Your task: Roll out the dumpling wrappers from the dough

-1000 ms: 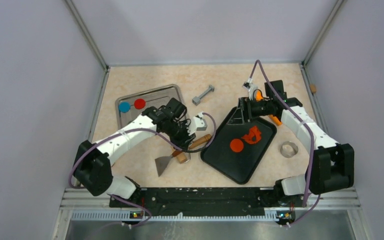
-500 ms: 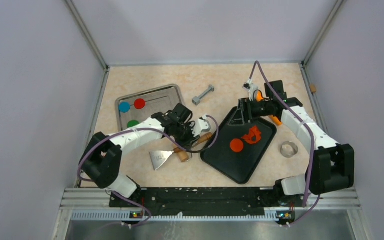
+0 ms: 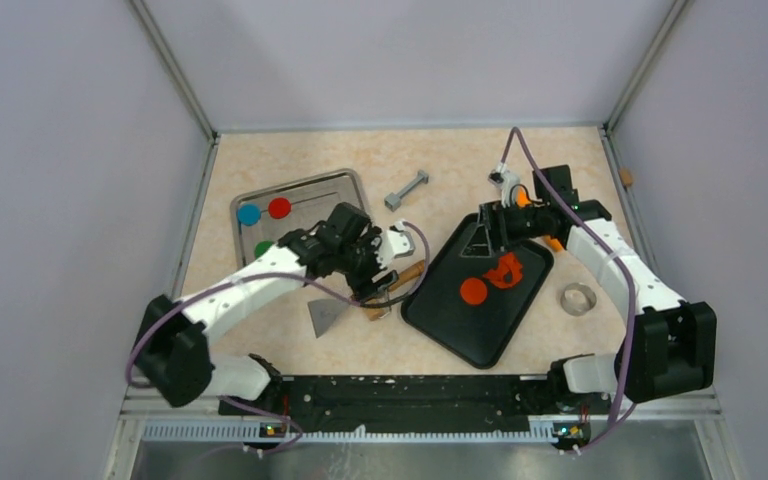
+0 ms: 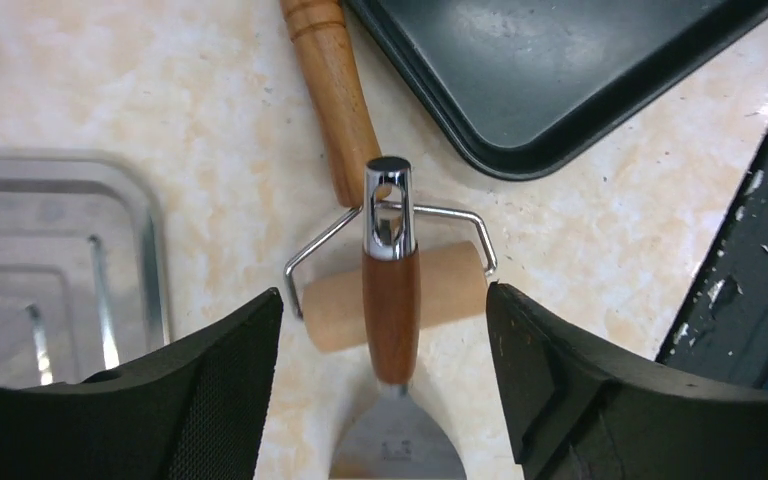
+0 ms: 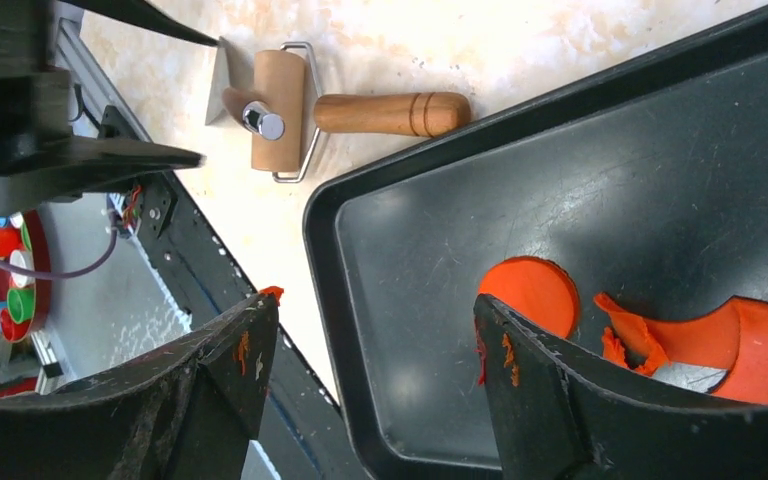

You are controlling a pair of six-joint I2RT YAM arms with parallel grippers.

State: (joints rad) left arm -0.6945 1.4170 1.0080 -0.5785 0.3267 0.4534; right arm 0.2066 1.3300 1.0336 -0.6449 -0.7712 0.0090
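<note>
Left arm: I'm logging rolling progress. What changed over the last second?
The left gripper shifted slightly above the roller, open, gripping nothing; its elbow swung, uncovering a green disc. The scraper turned slightly. The right gripper, black tray and orange dough stayed put.

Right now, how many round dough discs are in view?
4. In the silver tray: a blue disc, a red disc and a green disc partly behind the left arm. On the black tray: an orange disc. The arm may hide more.
</note>
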